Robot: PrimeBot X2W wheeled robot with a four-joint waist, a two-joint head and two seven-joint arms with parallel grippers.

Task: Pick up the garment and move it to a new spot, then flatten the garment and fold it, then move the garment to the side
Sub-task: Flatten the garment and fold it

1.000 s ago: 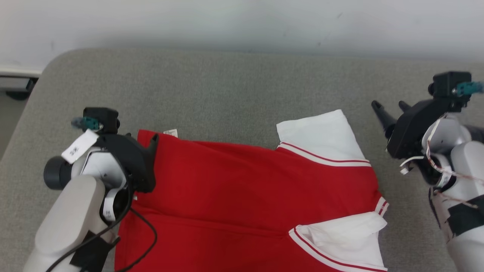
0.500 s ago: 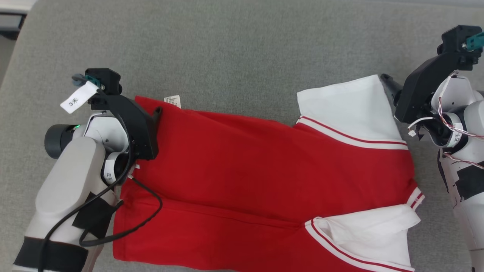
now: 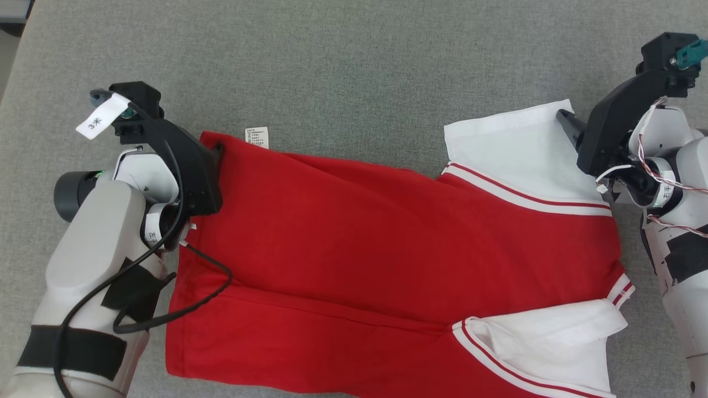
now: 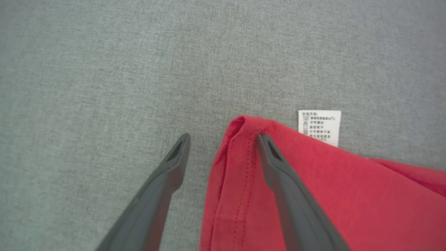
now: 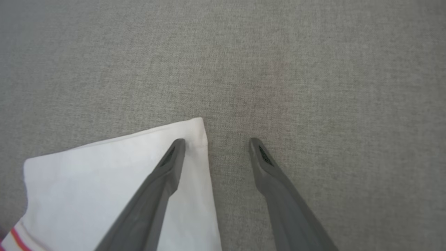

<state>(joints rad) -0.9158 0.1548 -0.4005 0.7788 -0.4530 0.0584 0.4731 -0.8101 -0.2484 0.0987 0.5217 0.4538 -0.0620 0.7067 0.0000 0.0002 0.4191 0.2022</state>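
- The grey fabric-covered surface (image 3: 354, 66) spans the head view and is bare toward 12 o'clock
- The garment (image 3: 387, 243), a red shirt with white sleeves, lies spread from the centre down to 6 o'clock, with a crease along its lower half. It is probably light, soft and limp, so it would sag and drag on the rough cloth rather than slide. Corners pinched through both layers look like the best holds
- The far white sleeve (image 3: 514, 149) sits at 2 o'clock
- The left gripper (image 4: 223, 136), at 9 o'clock in the head view, has its jaws apart astride the red hem corner, one finger over cloth and one over grey, with nothing pinched
- The right gripper (image 5: 216, 140), at 3 o'clock, is likewise spread, straddling the sleeve's outer corner
- The wrist views show this straddling. In the head view the wrists cover one fingertip of each gripper, but the whole layout is plain
- The care label (image 4: 319, 127) pokes out at 2 to 3 o'clock of the left fingertips, its print too small to read
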